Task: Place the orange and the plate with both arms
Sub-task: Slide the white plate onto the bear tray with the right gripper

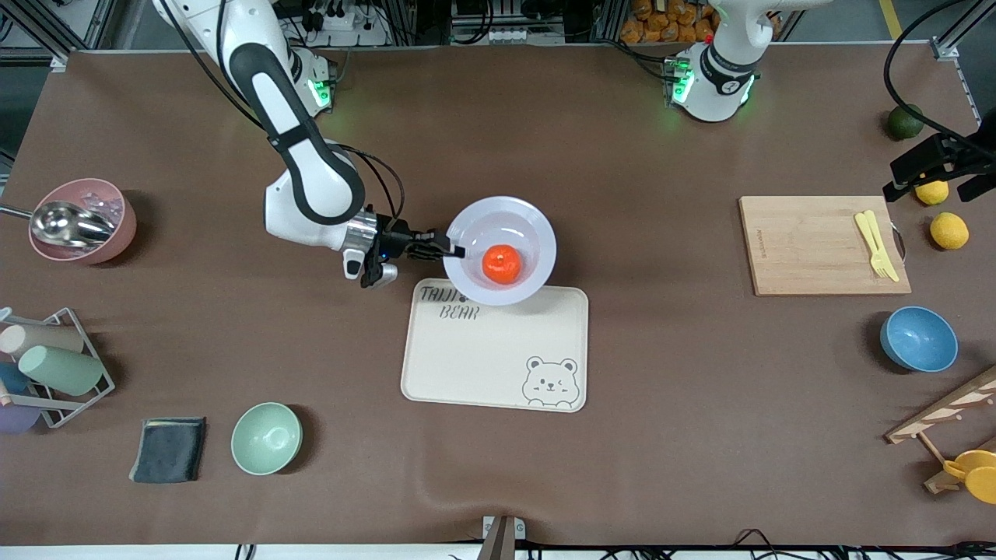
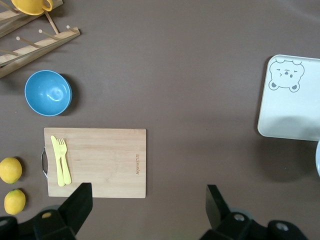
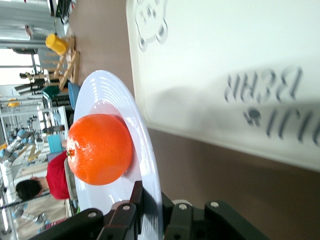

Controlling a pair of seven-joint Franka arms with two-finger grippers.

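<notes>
The orange (image 1: 502, 264) lies in the pale plate (image 1: 506, 218). My right gripper (image 1: 455, 251) is shut on the plate's rim at the side toward the right arm's end of the table. It holds the plate over the farther edge of the cream bear-print tray (image 1: 482, 358). In the right wrist view the fingers (image 3: 137, 197) clamp the plate's rim (image 3: 145, 145), with the orange (image 3: 99, 149) in the plate's well and the plate's shadow on the tray (image 3: 210, 65). My left gripper (image 1: 934, 189) is open and empty, up over the lemons beside the cutting board, and its left wrist view (image 2: 148, 192) shows bare table between the fingers.
A wooden cutting board (image 1: 817, 249) with yellow cutlery (image 1: 875, 243), two lemons (image 1: 949, 230), a dark green fruit (image 1: 904, 122), a blue bowl (image 1: 918, 339) and a wooden rack (image 1: 949, 435) are at the left arm's end. A pink bowl (image 1: 82, 220), cup rack (image 1: 54, 365), cloth (image 1: 169, 449) and green bowl (image 1: 266, 438) are at the right arm's end.
</notes>
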